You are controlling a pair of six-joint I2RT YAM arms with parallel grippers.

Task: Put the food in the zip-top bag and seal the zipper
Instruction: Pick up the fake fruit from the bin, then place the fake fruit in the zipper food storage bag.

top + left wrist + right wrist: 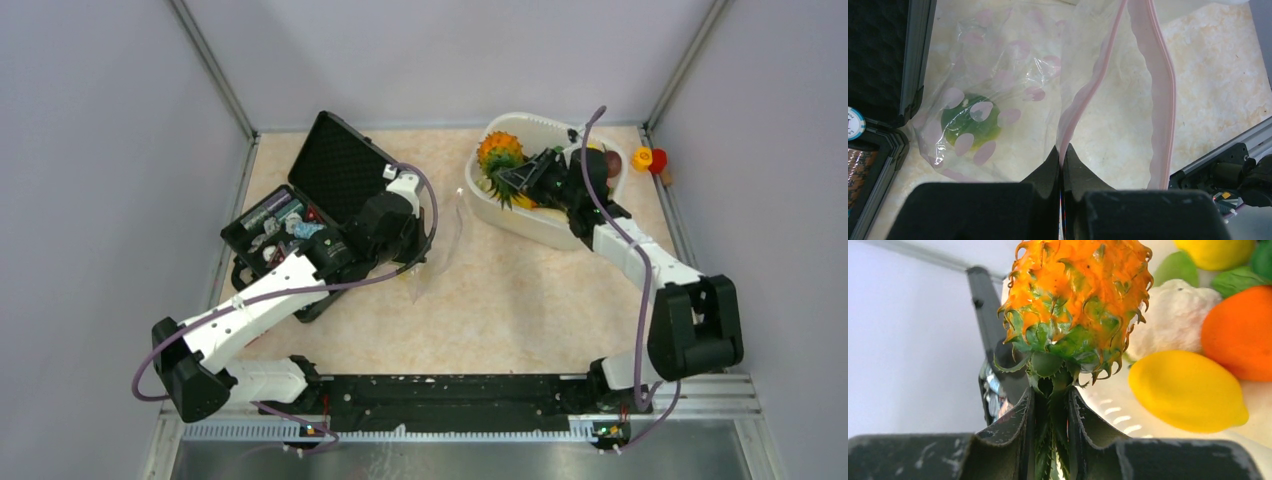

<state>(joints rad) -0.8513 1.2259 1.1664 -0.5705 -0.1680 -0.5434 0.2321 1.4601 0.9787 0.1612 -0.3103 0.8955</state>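
The clear zip-top bag [447,232] stands at the table's middle, held up by my left gripper [1062,150], which is shut on one pink zipper strip [1083,97]. The other strip [1162,95] hangs apart, so the mouth gapes. A green toy [970,122] lies inside the bag [998,80]. My right gripper [1050,395] is shut on the green leaves of the orange pineapple [1078,295], over the white tub [545,225]. A yellow mango [1188,390], cauliflower [1173,315] and orange [1240,332] lie in the tub. The pineapple [499,152] shows at the tub's left end.
An open black case [330,190] with small items stands at the left, beside the bag. A small yellow and red toy [648,159] lies outside the tub at the far right wall. Metal rails edge the table.
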